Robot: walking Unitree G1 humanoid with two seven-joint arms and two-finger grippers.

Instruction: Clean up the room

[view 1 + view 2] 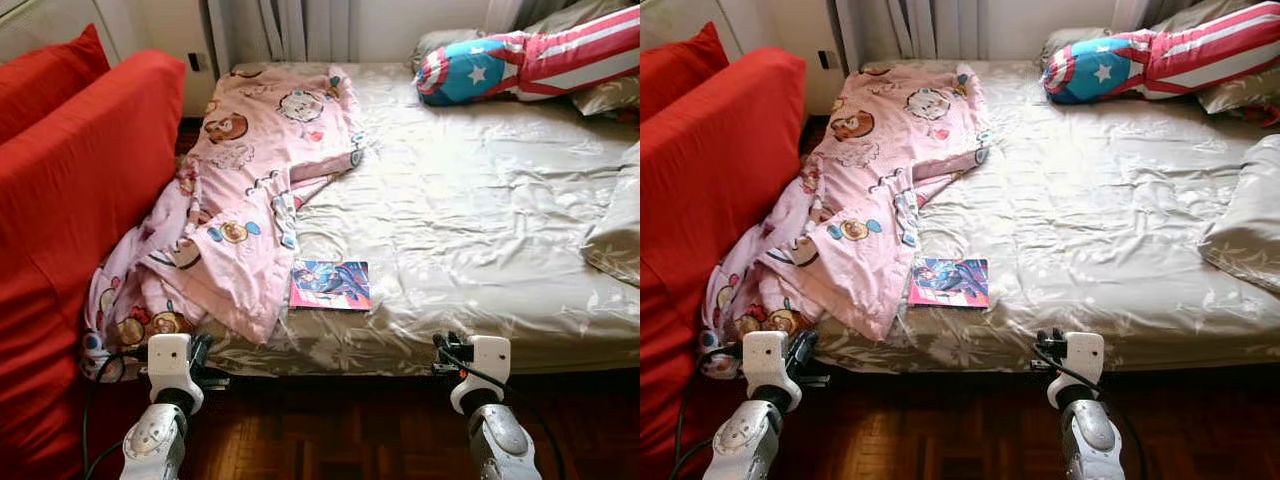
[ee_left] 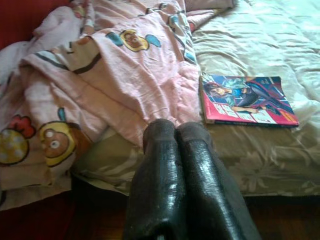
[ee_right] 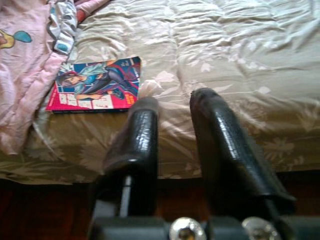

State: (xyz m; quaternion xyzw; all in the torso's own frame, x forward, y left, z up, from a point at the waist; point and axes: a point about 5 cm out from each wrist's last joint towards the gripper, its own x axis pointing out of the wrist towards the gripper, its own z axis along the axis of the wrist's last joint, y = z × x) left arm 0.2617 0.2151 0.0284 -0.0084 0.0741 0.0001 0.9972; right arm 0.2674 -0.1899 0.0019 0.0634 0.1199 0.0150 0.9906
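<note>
Bed [image 1: 480,230] edge ahead: your left gripper [image 2: 175,131] is clenched, right gripper [image 3: 172,107] released; grab the comic book [image 1: 330,285] carelessly and you'll probably snag the pink blanket [image 1: 240,200].

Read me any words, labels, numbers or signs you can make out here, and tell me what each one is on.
No text can be read here.
Comic book on the bed: its cover carries printed lettering, too blurred to read.
Pink blanket: cartoon animal figures, no words made out.
Striped pillow: a white star, no letters.
Left gripper and right gripper: no markings visible.
</note>
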